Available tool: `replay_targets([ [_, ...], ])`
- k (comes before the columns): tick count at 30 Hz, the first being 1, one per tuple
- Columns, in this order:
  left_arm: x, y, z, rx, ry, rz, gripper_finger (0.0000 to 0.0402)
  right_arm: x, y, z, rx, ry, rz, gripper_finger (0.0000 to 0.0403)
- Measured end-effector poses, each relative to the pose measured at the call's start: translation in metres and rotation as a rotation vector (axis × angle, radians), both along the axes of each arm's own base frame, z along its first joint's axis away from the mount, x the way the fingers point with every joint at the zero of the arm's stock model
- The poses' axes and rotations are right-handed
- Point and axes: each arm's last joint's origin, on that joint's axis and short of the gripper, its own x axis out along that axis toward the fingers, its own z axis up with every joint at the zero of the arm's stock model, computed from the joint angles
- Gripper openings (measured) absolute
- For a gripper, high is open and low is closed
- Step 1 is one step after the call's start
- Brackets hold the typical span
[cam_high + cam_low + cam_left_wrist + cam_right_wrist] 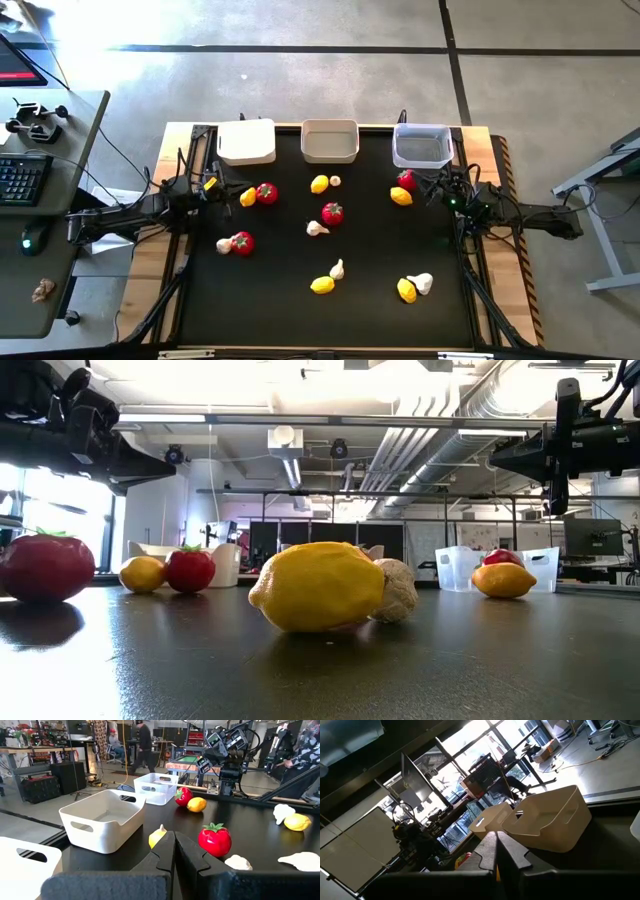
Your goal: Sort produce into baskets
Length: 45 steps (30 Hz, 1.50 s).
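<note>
Produce is scattered all over the black tabletop (280,300), none of it in the three baskets lined up along the far edge: white basket (247,141), greyish basket (330,141) and clear basket (422,146). From above we get the full layout, while the low view gives us a big lemon (315,586) with a garlic bulb (398,590) touching it, nearest the camera. The left pincer (174,851) is squeezed fully shut with nothing in it; its wrist view shows a tomato (215,839) and a lemon piece (156,838) just ahead of the fingertips. From above we see it sits near the white basket, beside a lemon-tomato pair (258,194). The right pincer (496,854) is also closed tight and empty, parked by the clear basket, with a tomato (406,180) and lemon (401,196) just beside it.
</note>
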Motion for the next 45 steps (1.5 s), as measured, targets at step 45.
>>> replay_targets([
  [45, 0.0, 0.0, 0.0, 0.0, 0.0, 0.0, 0.0, 0.0001, -0.0001, -0.0021, -0.097, 0.083, -0.012, 0.0],
])
